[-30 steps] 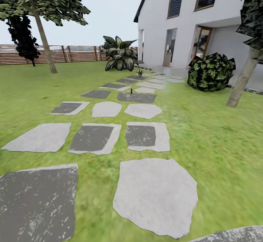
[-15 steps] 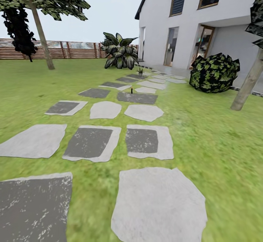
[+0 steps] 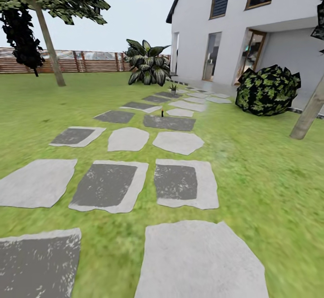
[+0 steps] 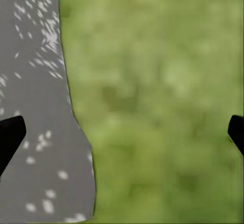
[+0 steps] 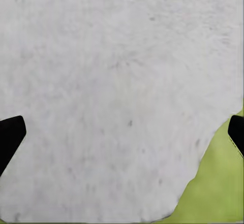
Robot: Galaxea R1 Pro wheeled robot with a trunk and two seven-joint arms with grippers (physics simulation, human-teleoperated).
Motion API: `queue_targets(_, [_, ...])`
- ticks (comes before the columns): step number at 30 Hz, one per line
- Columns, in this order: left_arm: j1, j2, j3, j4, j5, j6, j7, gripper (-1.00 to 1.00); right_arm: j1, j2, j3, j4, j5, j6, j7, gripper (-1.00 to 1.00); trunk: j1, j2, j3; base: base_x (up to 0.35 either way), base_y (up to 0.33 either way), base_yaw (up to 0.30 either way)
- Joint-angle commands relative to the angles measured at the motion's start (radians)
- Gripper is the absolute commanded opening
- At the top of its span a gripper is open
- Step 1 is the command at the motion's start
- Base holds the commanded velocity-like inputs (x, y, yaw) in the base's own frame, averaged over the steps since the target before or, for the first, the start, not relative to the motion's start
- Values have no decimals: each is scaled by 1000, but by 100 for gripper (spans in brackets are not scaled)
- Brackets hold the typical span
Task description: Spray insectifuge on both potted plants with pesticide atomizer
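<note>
Approach along the stone path (image 3: pixel 175 182): camera has advanced; atomizer (image 3: pixel 162 113), apparently, stands ahead. Left tool (image 4: pixel 122 132) and right tool (image 5: pixel 122 132) spread wide, empty.

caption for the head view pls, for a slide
Stepping-stone path across the lawn toward a white house, a small dark bottle standing on a far stone.

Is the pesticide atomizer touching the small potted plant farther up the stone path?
Apart. The head view shows the pesticide atomizer standing nearer, with paving stones between it and the potted plant.
</note>
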Motion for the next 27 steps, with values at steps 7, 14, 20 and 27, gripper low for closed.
queue_targets(7, [-1,0,0,1,-1,-3,2,100,0,0,0,1,0,-3,0,100,0,0,-1,337,0,0])
queue_targets(14, [-1,0,0,1,-1,-3,2,100,0,0,0,1,0,-3,0,100,0,0,-1,337,0,0])
queue_targets(20, [-1,0,0,1,-1,-3,2,100,0,0,0,1,0,-3,0,100,0,0,-1,337,0,0])
queue_targets(27, [-1,0,0,1,-1,-3,2,100,0,0,0,1,0,-3,0,100,0,0,-1,337,0,0])
